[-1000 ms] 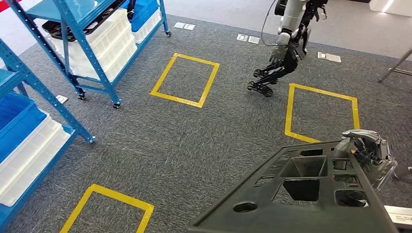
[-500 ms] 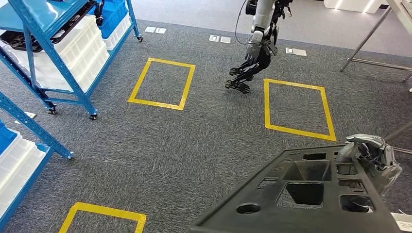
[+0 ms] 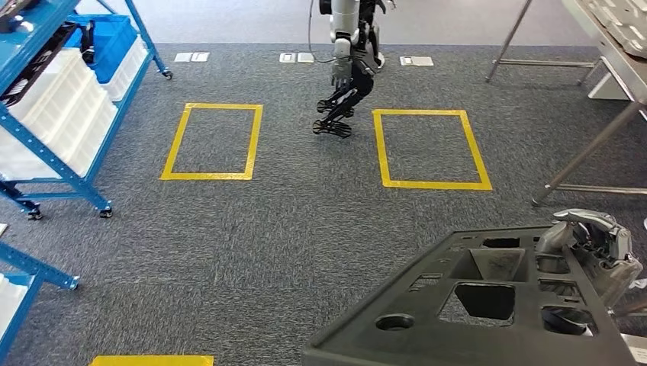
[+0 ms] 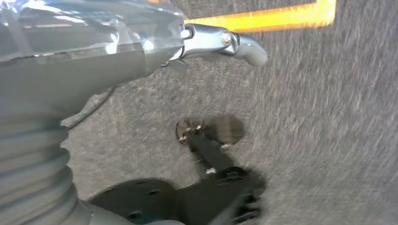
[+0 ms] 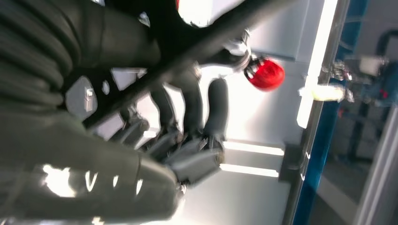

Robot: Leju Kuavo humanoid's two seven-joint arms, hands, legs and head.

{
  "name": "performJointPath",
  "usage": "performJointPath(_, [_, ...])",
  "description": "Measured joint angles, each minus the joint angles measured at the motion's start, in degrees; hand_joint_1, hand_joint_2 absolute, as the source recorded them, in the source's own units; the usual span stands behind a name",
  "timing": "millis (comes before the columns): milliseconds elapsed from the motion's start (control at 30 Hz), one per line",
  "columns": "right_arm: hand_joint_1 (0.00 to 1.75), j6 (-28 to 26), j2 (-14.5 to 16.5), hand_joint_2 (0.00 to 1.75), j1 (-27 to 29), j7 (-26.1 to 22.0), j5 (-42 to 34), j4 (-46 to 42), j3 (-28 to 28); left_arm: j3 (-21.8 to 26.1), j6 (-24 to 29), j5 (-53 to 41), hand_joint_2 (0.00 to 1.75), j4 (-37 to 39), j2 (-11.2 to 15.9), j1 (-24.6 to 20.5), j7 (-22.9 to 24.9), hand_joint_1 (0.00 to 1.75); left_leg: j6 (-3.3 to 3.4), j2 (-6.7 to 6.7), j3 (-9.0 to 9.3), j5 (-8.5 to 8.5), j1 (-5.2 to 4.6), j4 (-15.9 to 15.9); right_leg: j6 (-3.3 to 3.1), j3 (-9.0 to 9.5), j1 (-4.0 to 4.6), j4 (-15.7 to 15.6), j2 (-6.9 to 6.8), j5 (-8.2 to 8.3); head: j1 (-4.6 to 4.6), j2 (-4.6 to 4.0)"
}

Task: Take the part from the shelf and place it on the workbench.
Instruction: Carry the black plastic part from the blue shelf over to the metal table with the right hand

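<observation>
The part (image 3: 427, 335) is a big black moulded panel with several cut-outs, carried low at the front right of the head view. My right hand (image 3: 599, 248) grips its far right edge. In the right wrist view the fingers (image 5: 187, 140) curl around the part's dark rim (image 5: 202, 42). My left hand (image 4: 94, 51) hangs over the carpet, one finger (image 4: 234, 44) stretched out straight with nothing in it. The workbench (image 3: 618, 72) is a metal table at the far right, with grey pieces lying on its top.
Blue shelves (image 3: 46, 145) with white and blue bins stand at the left. Another robot (image 3: 347, 61) stands ahead by two yellow taped squares (image 3: 431, 183). The bench's slanted leg (image 3: 587, 149) reaches the floor just beyond the part. Grey carpet lies between.
The camera has turned to the right: shelves and yellow squares slid left and the workbench came into view. The part stays in my right hand as before.
</observation>
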Motion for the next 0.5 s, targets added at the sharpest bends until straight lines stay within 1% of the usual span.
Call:
performJointPath(33, [1.75, 0.0, 0.0, 1.75, 0.0, 0.0, 0.0, 0.0, 0.0, 0.0, 0.0, 0.0, 1.75, 0.0, 0.0, 0.1, 0.0, 0.00, 0.01, -0.63, -2.17, -1.34, -0.04, 4.0, -0.26, 0.06, 0.07, 0.0, 0.67, -0.04, -0.34, 0.00])
performJointPath(67, [1.75, 0.0, 0.1, 1.75, 0.0, 0.0, 0.0, 0.0, 0.0, 0.0, 0.0, -0.1, 1.75, 0.0, 0.0, 0.2, 0.0, 0.00, 0.00, -0.88, -3.77, -1.71, -0.07, 6.5, -0.31, 0.14, 0.11, 0.0, 1.41, -0.09, -0.57, 0.00])
performJointPath(100, [1.75, 0.0, 0.1, 1.75, 0.0, 0.0, 0.1, 0.0, 0.0, 0.0, 0.0, -0.1, 1.75, 0.0, 0.0, 0.2, 0.0, 0.00, 0.00, -0.95, -4.42, -0.91, -0.05, 6.9, -0.30, 0.24, 0.11, 0.1, 2.16, -0.13, -0.69, 0.00])
performJointPath(133, [1.75, 0.0, 0.1, 1.75, 0.0, 0.0, 0.1, 0.0, 0.0, 0.0, 0.0, -0.1, 1.75, 0.0, 0.0, 0.2, 0.0, 0.00, 0.00, -1.07, -3.95, 0.98, 0.04, 4.9, -0.22, 0.37, 0.05, 0.2, 2.89, -0.21, -0.76, 0.00])
performJointPath(167, [1.75, 0.0, 0.1, 1.75, 0.0, 0.0, 0.1, 0.0, 0.0, 0.0, 0.0, -0.1, 1.75, 0.0, 0.0, 0.2, 0.0, 0.00, -0.06, -1.61, -2.65, 3.44, 0.22, 1.2, -0.06, 0.49, -0.05, 0.4, 3.58, -0.37, -0.85, 0.00])
performJointPath(200, [1.75, 0.0, 0.1, 1.75, 0.0, 0.0, 0.1, 0.0, 0.0, 0.0, 0.0, -0.1, 1.75, 0.0, 0.0, 0.2, 0.0, 0.00, -0.16, -2.76, -1.20, 5.37, 0.46, -2.6, 0.22, 0.51, -0.08, 0.7, 4.21, -0.60, -0.98, 0.00])
performJointPath(233, [1.75, 0.0, 0.2, 1.75, -0.1, 0.0, 0.1, 0.0, 0.0, 0.0, 0.0, -0.1, 1.75, 0.0, 0.0, 0.2, 0.0, 0.00, -0.16, -3.80, -0.03, 6.71, 0.65, -5.8, 0.52, 0.41, -0.07, 1.0, 4.82, -0.80, -1.09, 0.00])
performJointPath(267, [1.75, 0.0, 0.2, 1.75, -0.1, 0.0, 0.1, 0.0, 0.0, 0.0, 0.0, -0.1, 1.75, 0.0, 0.0, 0.2, 0.0, 0.00, -0.08, -4.59, 0.63, 7.28, 0.71, -7.6, 0.85, 0.24, -0.09, 1.2, 5.34, -0.90, -1.14, 0.00])
performJointPath(300, [1.75, 0.0, 0.2, 1.75, 0.0, 0.0, 0.1, 0.0, 0.0, 0.0, 0.0, -0.1, 1.75, 0.0, 0.0, 0.2, 0.0, 0.00, 0.13, -4.86, 0.80, 7.21, 0.61, -8.2, 1.18, 0.08, -0.12, 1.2, 5.83, -0.87, -1.15, 0.00])
performJointPath(333, [1.75, 0.0, 0.2, 1.75, 0.0, 0.0, 0.1, 0.0, 0.0, 0.0, 0.0, -0.1, 1.75, 0.0, 0.0, 0.2, 0.0, 0.00, 0.47, -4.39, 0.82, 7.30, 0.47, -8.3, 1.46, -0.07, -0.23, 1.1, 6.31, -0.73, -1.10, 0.00])
performJointPath(367, [1.75, -0.1, 0.2, 1.75, 0.0, 0.0, 0.1, 0.0, 0.0, 0.0, 0.0, -0.1, 1.75, 0.0, 0.0, 0.2, 0.0, 0.00, 0.85, -3.84, 0.89, 7.43, 0.41, -8.4, 1.72, -0.17, -0.33, 1.0, 6.39, -0.64, -1.04, 0.00])
performJointPath(400, [1.75, -0.1, 0.2, 1.75, 0.0, 0.0, 0.1, 0.0, 0.0, 0.0, 0.0, -0.1, 1.75, 0.0, 0.0, 0.1, 0.0, 0.00, 1.21, -3.33, 0.99, 7.56, 0.41, -8.6, 1.91, -0.41, -0.30, 1.3, 5.72, -0.87, -0.88, 0.00])
performJointPath(433, [1.75, -0.1, 0.2, 1.75, 0.0, 0.0, 0.1, 0.0, 0.0, 0.0, 0.0, -0.1, 1.75, 0.0, 0.0, 0.1, 0.0, 0.00, 1.55, -2.72, 1.08, 7.68, 0.46, -8.9, 2.05, -1.09, -0.23, 2.6, 4.63, -1.67, -0.61, 0.00])
performJointPath(467, [1.75, -0.1, 0.2, 1.75, 0.0, 0.0, 0.1, 0.0, 0.0, 0.0, 0.0, -0.1, 1.75, 0.0, 0.0, 0.1, 0.0, 0.00, 1.82, -2.08, 1.16, 7.73, 0.46, -9.0, 2.15, -2.31, -0.19, 5.0, 3.28, -3.05, -0.29, 0.00])
performJointPath(500, [1.75, -0.1, 0.2, 1.75, -0.1, 0.0, 0.1, 0.0, 0.0, 0.0, 0.0, -0.1, 1.75, 0.0, 0.0, 0.1, 0.0, 0.00, 2.00, -1.43, 1.20, 7.68, 0.38, -9.1, 2.24, -4.10, -0.22, 8.6, 2.09, -4.80, 0.07, 0.00])
